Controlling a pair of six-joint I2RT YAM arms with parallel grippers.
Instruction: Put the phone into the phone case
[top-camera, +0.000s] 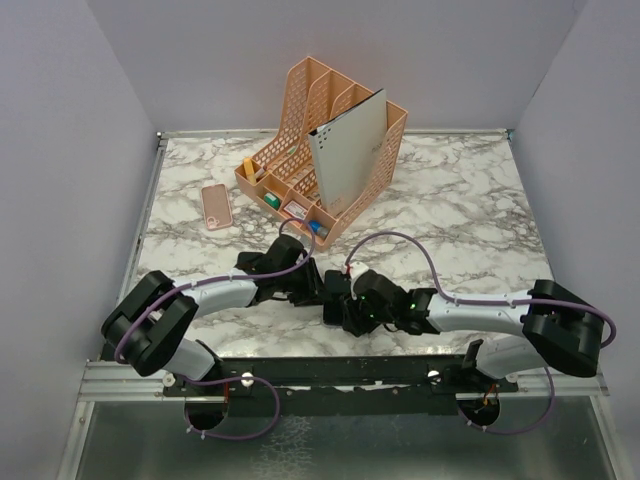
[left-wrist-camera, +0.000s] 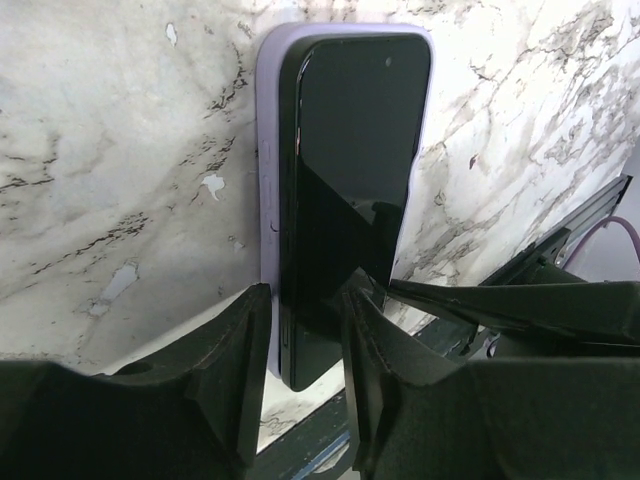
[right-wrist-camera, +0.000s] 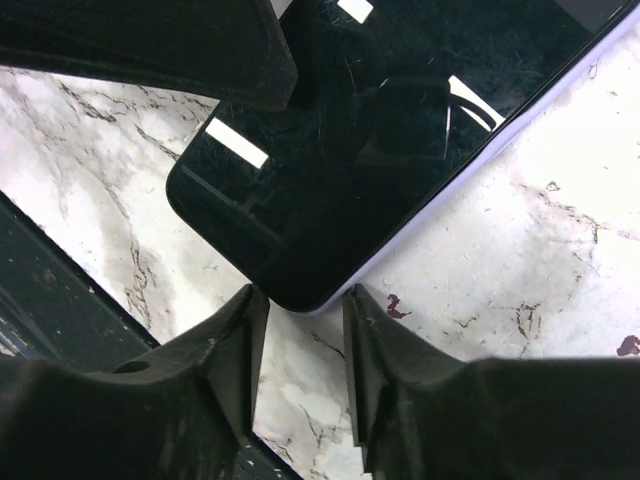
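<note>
Down near the front edge of the marble table (top-camera: 470, 200), the black phone (left-wrist-camera: 355, 170) lies screen up in the lilac phone case (left-wrist-camera: 268, 170). Its left long edge stands proud of the case wall, while the far end and right edge look tucked in. The left gripper (left-wrist-camera: 305, 350) straddles that raised edge at the phone's near end, with one finger (left-wrist-camera: 240, 370) outside the case wall and the other over the glass; I cannot tell whether they pinch. The right gripper (right-wrist-camera: 303, 330) is closing, its fingers still apart, and a rounded phone corner sits just in the gap, touching neither. The table's edge runs close beside that corner. Wide bare marble lies to the right. Behind stand a peach organiser (top-camera: 300, 130) and grey folder (top-camera: 350, 150), and a pink cover (top-camera: 216, 207) lies well apart on the left
</note>
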